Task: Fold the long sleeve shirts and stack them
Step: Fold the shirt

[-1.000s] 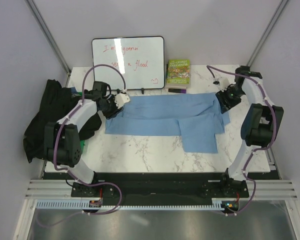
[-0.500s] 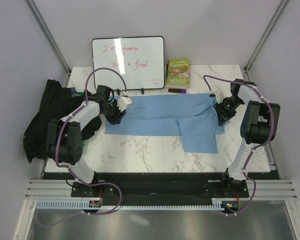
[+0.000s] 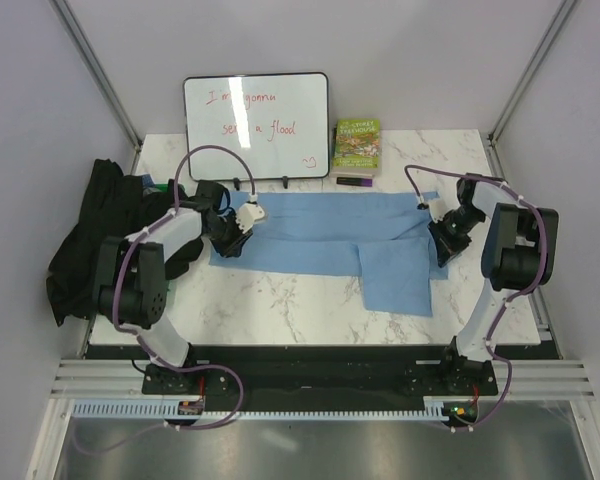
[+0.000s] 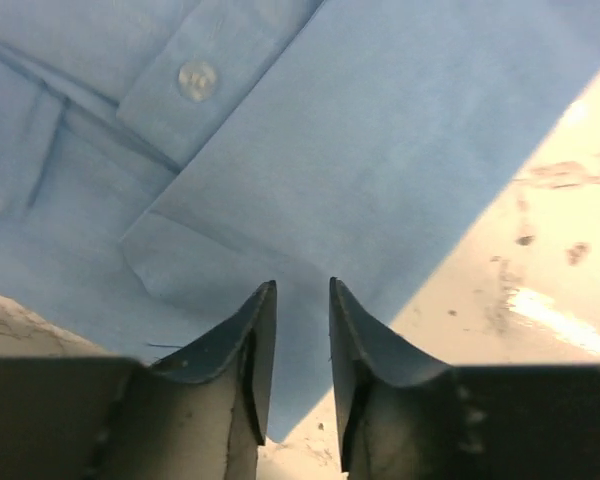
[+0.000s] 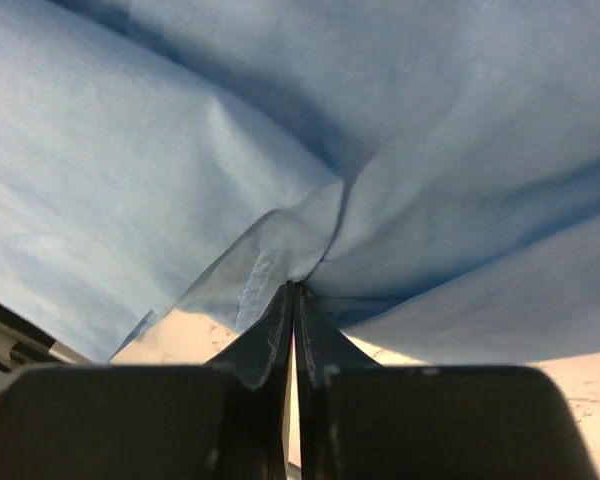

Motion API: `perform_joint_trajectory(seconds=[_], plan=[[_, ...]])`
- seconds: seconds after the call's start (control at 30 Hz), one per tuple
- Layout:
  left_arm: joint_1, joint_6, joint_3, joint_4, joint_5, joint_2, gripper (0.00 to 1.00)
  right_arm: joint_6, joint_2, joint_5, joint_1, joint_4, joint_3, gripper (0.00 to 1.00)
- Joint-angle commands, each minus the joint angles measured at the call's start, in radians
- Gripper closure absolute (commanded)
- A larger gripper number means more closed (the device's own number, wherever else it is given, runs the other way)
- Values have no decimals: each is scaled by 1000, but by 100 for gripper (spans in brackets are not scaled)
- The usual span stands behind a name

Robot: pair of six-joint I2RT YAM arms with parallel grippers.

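A black long sleeve shirt (image 3: 85, 235) lies heaped to the outer left of the left gripper (image 3: 227, 240). That gripper's fingers stand slightly apart, with nothing between them, above the left end of the light blue shirt (image 3: 320, 225). The blue shirt spreads flat over the marble table (image 3: 280, 300) from there across to the right gripper (image 3: 443, 243), whose fingers are pressed together, pinching a puckered fold of the shirt's right edge.
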Motion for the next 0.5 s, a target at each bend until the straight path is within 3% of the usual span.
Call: perform_joint_trajectory(seconds=[0.0,0.03,0.07,0.13,0.17,0.3,0.37,0.47], plan=[[-129,76,-9,3,148,-221,59,-2,-124,-21,8,-79,0,94],[-166,90,-15,5,144,-246,57,-7,-141,-1,18,-76,-26,91],[-245,104,-32,16,141,-270,55,-9,-151,17,18,-71,-33,78],[-342,110,-55,51,123,-337,51,-7,-164,46,2,-65,-14,66],[-443,107,-76,92,120,-355,51,-4,-164,43,-5,-68,-2,60],[-703,23,-112,234,91,-367,48,8,-185,-6,-16,-82,56,62],[-847,6,-104,293,69,-318,48,14,-199,-79,-8,-101,73,64],[-973,-36,-35,370,25,-181,49,40,-201,-156,30,-126,86,69]])
